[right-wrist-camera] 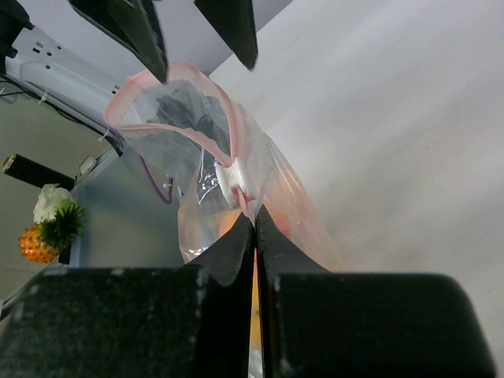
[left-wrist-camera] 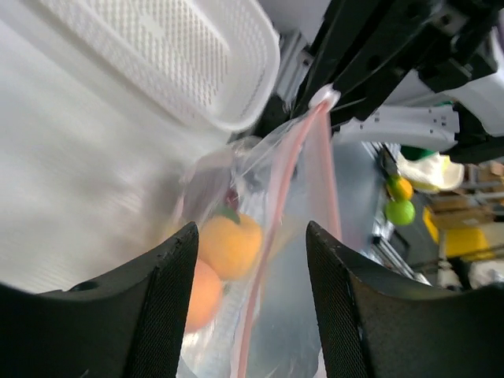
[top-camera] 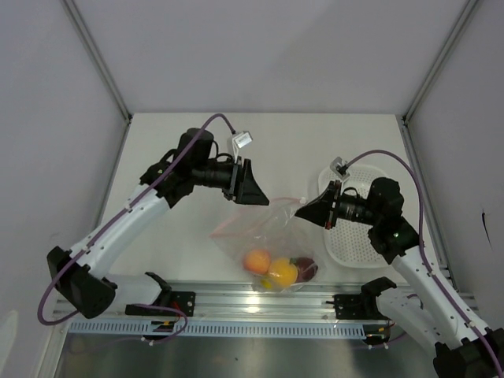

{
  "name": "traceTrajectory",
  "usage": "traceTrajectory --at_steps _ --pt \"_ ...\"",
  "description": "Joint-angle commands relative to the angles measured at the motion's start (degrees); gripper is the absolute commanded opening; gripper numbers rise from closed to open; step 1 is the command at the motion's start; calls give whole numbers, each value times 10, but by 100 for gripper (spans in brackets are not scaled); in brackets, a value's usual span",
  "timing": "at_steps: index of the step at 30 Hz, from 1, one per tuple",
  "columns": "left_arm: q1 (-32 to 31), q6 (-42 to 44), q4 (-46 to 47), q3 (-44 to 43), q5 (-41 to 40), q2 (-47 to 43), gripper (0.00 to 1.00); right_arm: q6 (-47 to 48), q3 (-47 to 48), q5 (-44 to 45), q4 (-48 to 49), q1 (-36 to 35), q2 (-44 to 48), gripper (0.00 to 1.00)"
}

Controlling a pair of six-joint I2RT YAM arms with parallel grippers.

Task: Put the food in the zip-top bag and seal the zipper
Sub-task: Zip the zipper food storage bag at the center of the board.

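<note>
1. Your left end effector (top-camera: 250, 187) is standing released. Its two fingers (left-wrist-camera: 169, 299) are spread apart, with the zipper (left-wrist-camera: 281, 197) running between them, and it is gripping nothing.
2. Your right end effector (top-camera: 313, 211) is clenching the zipper right beside the white slider (right-wrist-camera: 234, 179). It is holding that end of the bag (top-camera: 264, 232) up off the desk (top-camera: 181, 157).
3. The bag is hanging between the two end effectors. Its lower part is hanging in the air near the desk's front edge, just left of the white basket (top-camera: 356, 246).
4. The food (top-camera: 282, 272) is sitting inside the bag at its low end. An orange piece, a yellow piece and a dark red piece are bunching together there, touching one another.
5. The zipper is gaping in the right wrist view. Its pink strips are curving apart in a loop at the mouth, so the bag is not sealed.
6. The left fingers are hovering close to that open mouth. You cannot tell whether they are touching the rim.
</note>
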State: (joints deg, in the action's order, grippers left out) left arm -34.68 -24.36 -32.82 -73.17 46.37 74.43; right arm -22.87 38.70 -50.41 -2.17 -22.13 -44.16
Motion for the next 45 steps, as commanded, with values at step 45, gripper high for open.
traceTrajectory --at_steps 45 --pt "-180 145 -4 -127 -141 40 49 43 89 19 -103 -78 -35 0"
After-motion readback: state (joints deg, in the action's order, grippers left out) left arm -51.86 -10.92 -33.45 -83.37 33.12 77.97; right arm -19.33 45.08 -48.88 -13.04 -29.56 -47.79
